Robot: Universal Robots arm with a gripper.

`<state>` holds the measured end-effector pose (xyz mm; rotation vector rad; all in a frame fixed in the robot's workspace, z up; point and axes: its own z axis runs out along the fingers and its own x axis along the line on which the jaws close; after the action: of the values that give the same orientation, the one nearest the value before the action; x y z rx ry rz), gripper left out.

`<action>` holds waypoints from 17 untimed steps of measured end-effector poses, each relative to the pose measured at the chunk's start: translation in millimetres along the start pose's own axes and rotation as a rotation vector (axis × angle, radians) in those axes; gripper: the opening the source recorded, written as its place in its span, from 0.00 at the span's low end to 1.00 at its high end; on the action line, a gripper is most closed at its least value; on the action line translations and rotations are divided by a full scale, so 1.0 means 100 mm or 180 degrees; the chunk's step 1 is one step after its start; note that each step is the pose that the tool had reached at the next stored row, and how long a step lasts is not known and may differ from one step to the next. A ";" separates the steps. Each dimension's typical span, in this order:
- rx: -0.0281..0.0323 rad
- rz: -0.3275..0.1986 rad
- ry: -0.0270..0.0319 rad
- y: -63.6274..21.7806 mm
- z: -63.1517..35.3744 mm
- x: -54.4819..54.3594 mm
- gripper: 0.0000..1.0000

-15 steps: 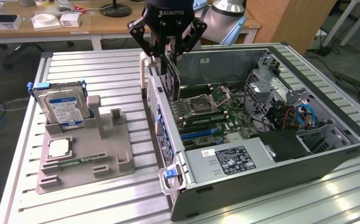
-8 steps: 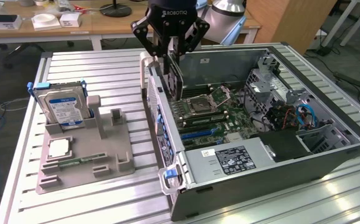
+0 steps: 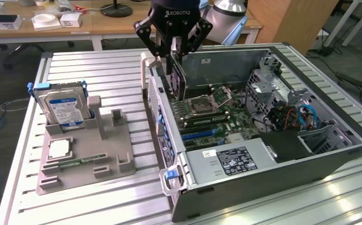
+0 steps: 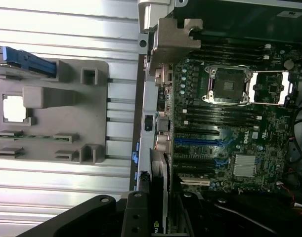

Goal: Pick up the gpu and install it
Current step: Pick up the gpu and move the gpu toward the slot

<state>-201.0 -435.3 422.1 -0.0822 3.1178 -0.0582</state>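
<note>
My gripper (image 3: 173,54) is shut on the gpu (image 3: 178,77), a thin dark card held on edge with its length pointing down. It hangs over the open computer case (image 3: 319,159), just inside the case's wall on the exterior view's left and above the motherboard (image 3: 215,115). In the wrist view the gpu (image 4: 159,180) is seen edge-on between my fingers (image 4: 136,215), with its silver bracket toward the case wall. It lies in line with the expansion slots, near the blue slot (image 4: 197,141). The card's lower edge is above the board, apart from it.
A grey parts tray (image 3: 87,161) lies on the slatted table at the exterior view's left. It holds an upright hard drive with a blue label (image 3: 62,107), a processor chip (image 3: 59,149) and a memory stick (image 3: 76,162). The open processor socket (image 3: 206,101) sits mid-board. Desks stand behind.
</note>
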 end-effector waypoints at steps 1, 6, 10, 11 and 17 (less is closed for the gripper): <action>0.0000 0.0000 0.0000 0.000 0.000 0.00 0.27; 0.0000 0.0000 0.0000 -0.001 0.001 -0.02 0.27; 0.0000 0.0000 0.0000 -0.002 0.002 -0.05 0.27; 0.0000 0.0000 0.0000 -0.003 0.002 -0.06 0.27; 0.0000 0.0000 0.0000 -0.006 0.004 -0.11 0.27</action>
<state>-189.6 -435.3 422.0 -0.0822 3.1178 -0.0581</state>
